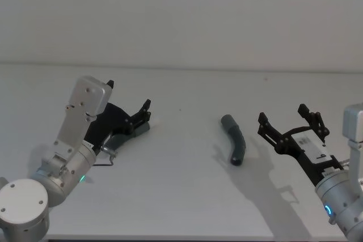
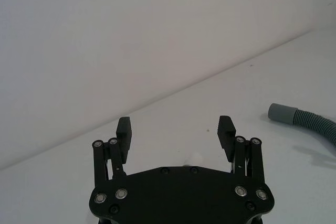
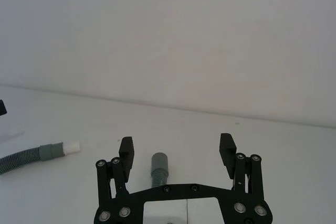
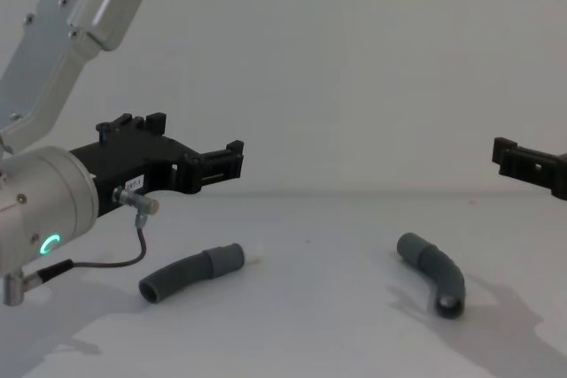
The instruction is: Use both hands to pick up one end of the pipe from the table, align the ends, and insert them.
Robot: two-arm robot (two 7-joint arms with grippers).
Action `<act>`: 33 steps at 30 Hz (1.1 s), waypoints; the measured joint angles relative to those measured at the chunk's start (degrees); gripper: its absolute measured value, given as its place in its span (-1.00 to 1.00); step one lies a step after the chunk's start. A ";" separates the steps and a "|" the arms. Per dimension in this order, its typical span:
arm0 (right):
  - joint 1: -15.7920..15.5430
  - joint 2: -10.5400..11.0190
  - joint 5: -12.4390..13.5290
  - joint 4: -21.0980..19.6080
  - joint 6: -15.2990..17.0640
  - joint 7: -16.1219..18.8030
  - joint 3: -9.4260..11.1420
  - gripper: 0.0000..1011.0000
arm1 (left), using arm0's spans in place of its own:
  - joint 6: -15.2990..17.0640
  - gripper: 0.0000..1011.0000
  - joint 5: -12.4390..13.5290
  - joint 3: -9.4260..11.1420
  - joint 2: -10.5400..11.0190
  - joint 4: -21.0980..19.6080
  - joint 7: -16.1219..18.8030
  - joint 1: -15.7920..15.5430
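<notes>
Head view: caught the left gripper [image 1: 129, 96] at nine o'clock on the table [image 1: 181, 196], fingers spread, poised over the white-tipped piece [image 1: 127, 136]. Found the right gripper [image 1: 282, 113] at four o'clock, equally spread, with the ribbed piece [image 1: 234, 138] lying free at its nine o'clock, near the table's centre.

Left wrist view: showed the left gripper [image 2: 176, 127] wide apart and holding nothing, with the ribbed piece [image 2: 310, 121] and its smooth collar [image 2: 281, 113] well off on the table.

Right wrist view: looked past the parted fingers of the right gripper [image 3: 177, 145] at the ribbed piece [image 3: 159, 167], lined up between them but not yet enclosed. Picked out the white tip [image 3: 72, 147] of the other piece farther off.

Chest view: confirmed clear air between the left gripper [image 4: 199, 143] and the white-tipped piece [image 4: 190, 273] at its six o'clock — no contact. Placed the right gripper [image 4: 509, 155] at three o'clock, above and beyond the ribbed piece [image 4: 434, 272].

Judged the step in hand as the first grasp. Called for pinching each piece on its body behind the mating end — leaving tip and collar bare — with the fingers squared across the tube to stop the curved pieces rolling.
</notes>
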 joint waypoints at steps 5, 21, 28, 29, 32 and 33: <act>0.00 0.00 -0.01 0.00 0.00 -0.01 0.00 0.98 | 0.00 0.98 -0.01 0.00 0.00 0.00 0.00 0.00; 0.00 0.00 -0.03 0.00 0.00 -0.02 0.00 0.98 | 0.01 0.98 0.00 0.00 0.00 0.01 0.00 0.00; 0.00 0.00 -0.03 0.00 0.00 -0.02 0.00 0.98 | 0.01 0.98 0.00 0.00 0.00 0.00 0.00 0.00; 0.00 0.00 -0.03 0.00 0.00 -0.02 0.00 0.98 | 0.01 0.98 0.00 0.00 0.00 0.01 0.00 0.00; 0.00 0.00 -0.02 0.00 0.00 -0.02 0.00 0.98 | 0.01 0.98 0.00 0.00 0.00 0.01 0.00 0.00; 0.00 0.00 -0.02 0.00 0.00 -0.02 0.00 0.98 | 0.01 0.98 0.00 0.00 0.00 0.01 0.00 0.00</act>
